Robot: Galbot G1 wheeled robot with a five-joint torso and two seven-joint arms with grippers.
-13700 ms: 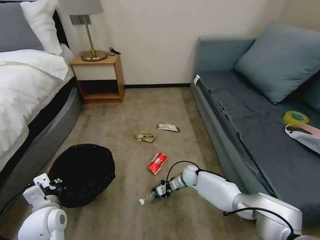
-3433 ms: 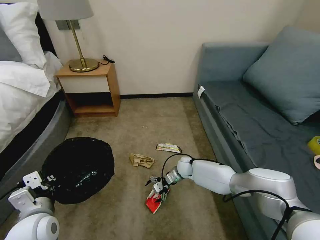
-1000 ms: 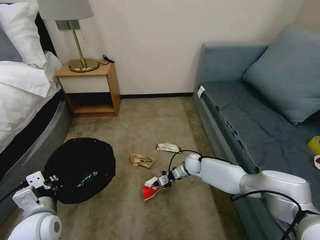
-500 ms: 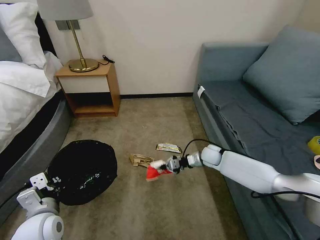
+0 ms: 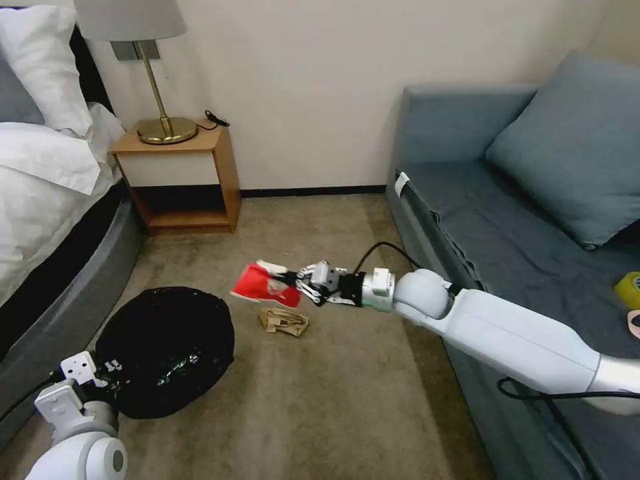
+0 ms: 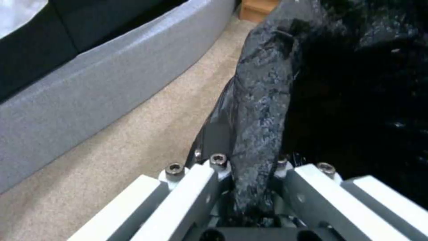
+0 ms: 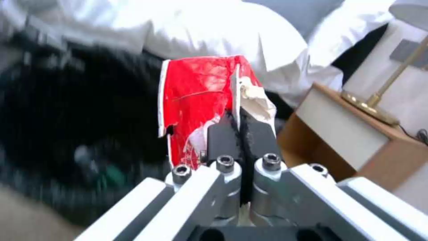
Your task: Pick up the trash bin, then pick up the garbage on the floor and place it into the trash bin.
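Red wrapper (image 5: 265,285): pinched between the closed fingers of the right gripper (image 5: 301,288), held in the air above the carpet, just right of the bin's far rim; in the right wrist view the wrapper (image 7: 200,100) stands up from the black finger pads (image 7: 220,139), with the bin's dark bag beyond it.
Right arm: reaches from the lower right across the floor toward the left, gripper leading, over the tan packet.
Bin (image 5: 167,350): round, covered in a glossy black bag, at the lower left, close to the grey bed base (image 5: 67,313); whether it rests on the carpet or hangs clear cannot be told.
Left gripper (image 5: 100,380): at the bin's near left edge; in the left wrist view the gripper (image 6: 249,201) is clamped on a fold of the black bag (image 6: 263,110) at the rim.
Tan packet (image 5: 283,320): crumpled, lying on the carpet just right of the bin, below the held wrapper.
Carpet (image 5: 320,413): beige-brown, short pile, between the bed and the sofa.
Bed (image 5: 40,193): white bedding, at the left.
Sofa (image 5: 533,220): blue-grey, along the right.
Nightstand (image 5: 180,177): wooden, far left against the wall, with a brass lamp (image 5: 157,100) on top.
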